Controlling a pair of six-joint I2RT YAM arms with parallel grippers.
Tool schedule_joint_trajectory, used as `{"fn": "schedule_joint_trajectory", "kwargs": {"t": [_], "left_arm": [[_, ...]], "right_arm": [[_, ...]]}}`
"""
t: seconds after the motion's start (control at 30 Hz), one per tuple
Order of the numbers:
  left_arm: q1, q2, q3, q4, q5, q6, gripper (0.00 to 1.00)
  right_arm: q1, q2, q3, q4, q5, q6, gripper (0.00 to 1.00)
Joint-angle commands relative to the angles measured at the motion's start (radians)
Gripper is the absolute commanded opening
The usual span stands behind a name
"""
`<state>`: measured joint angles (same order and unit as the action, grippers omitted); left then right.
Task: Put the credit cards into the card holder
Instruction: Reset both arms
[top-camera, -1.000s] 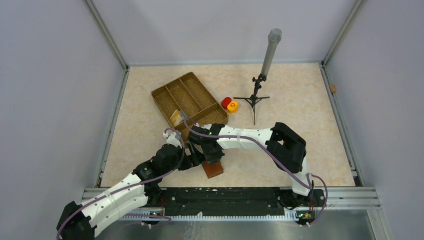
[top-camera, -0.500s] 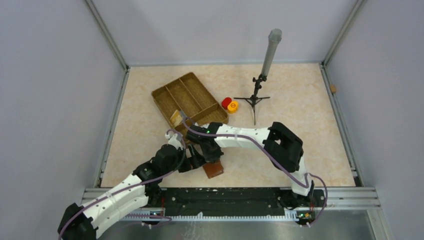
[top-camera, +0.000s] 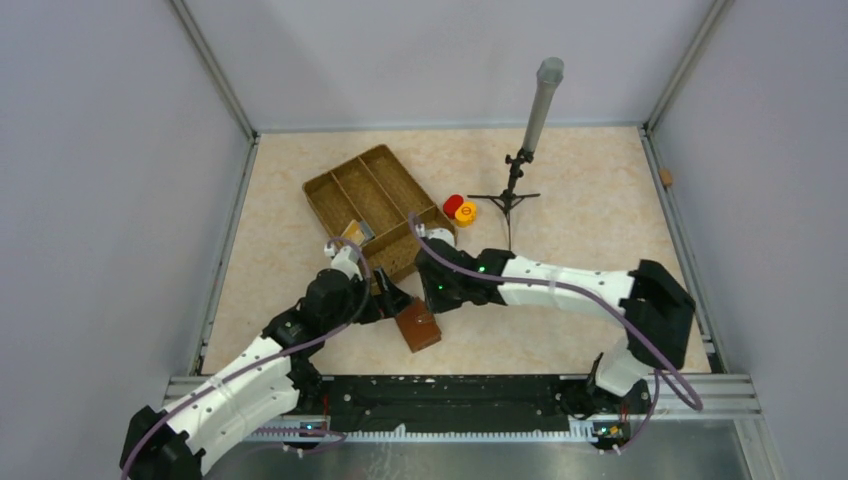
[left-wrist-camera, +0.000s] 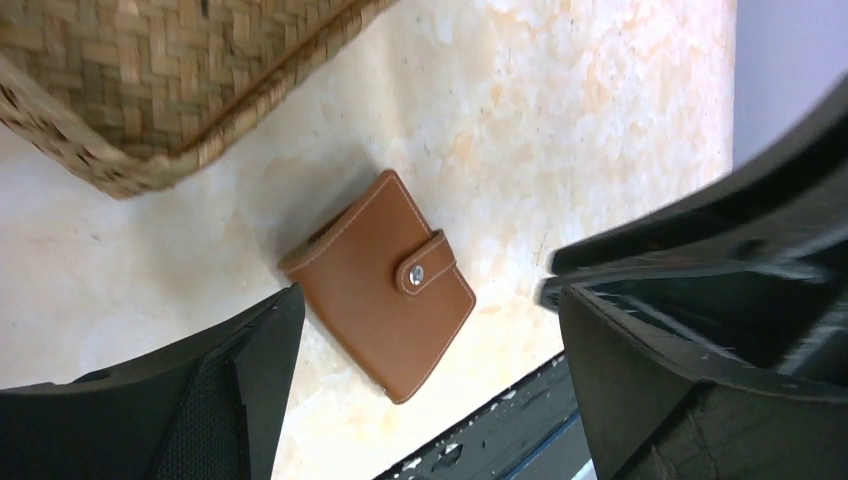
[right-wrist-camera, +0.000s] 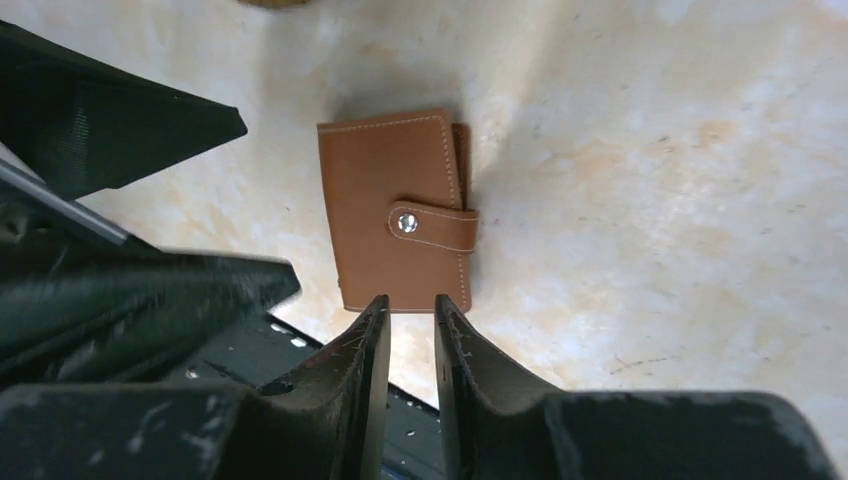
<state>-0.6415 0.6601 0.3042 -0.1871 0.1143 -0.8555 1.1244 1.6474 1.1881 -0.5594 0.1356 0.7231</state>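
The card holder (top-camera: 418, 327) is a brown wallet lying closed on the table, strap snapped; it shows in the left wrist view (left-wrist-camera: 385, 285) and the right wrist view (right-wrist-camera: 397, 210). My left gripper (top-camera: 392, 302) is open and empty just left of it, fingers wide apart (left-wrist-camera: 428, 295). My right gripper (top-camera: 437, 293) hovers just behind the wallet, its jaws nearly together with a narrow gap, holding nothing (right-wrist-camera: 410, 305). The credit cards (top-camera: 353, 232), yellowish with a pale edge, lie in the near corner of the wicker tray.
The divided wicker tray (top-camera: 345, 180) stands behind the grippers; its corner shows in the left wrist view (left-wrist-camera: 150, 90). Red and orange caps (top-camera: 460, 208) and a small tripod with a grey tube (top-camera: 515, 190) stand at the back right. The black base rail (top-camera: 450, 400) runs close in front of the wallet.
My right gripper has lifted off the wallet, its elbow swinging far right. The wallet now lies uncovered, shifted slightly left. The left gripper moved up a little.
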Motion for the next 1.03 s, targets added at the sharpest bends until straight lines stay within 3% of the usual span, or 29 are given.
{"fn": "schedule_joint_trajectory", "kwargs": {"t": [0.0,0.17,0.33,0.5,0.63,0.77,1.0], "left_arm": [[0.054,0.045,0.073,-0.003,-0.02,0.086,0.99],[0.152,0.08,0.134,-0.026,-0.051,0.161,0.99],[0.216,0.037,0.162,-0.021,-0.203,0.218,0.99],[0.217,-0.062,0.187,-0.025,-0.36,0.322,0.99],[0.217,-0.103,0.213,-0.069,-0.468,0.398,0.99],[0.217,-0.105,0.181,-0.031,-0.474,0.409,0.99],[0.217,-0.131,0.156,-0.014,-0.494,0.416,0.99]], "right_arm": [[-0.087,-0.159,-0.104,0.031,0.051,-0.002,0.23],[-0.261,-0.357,-0.336,0.109,0.068,-0.008,0.39],[-0.453,-0.594,-0.517,0.137,0.132,-0.065,0.57],[-0.508,-0.885,-0.619,0.15,0.328,-0.165,0.69],[-0.508,-1.102,-0.691,0.205,0.452,-0.261,0.7],[-0.508,-1.251,-0.75,0.233,0.499,-0.314,0.71],[-0.508,-1.255,-0.76,0.236,0.505,-0.319,0.71]]}}
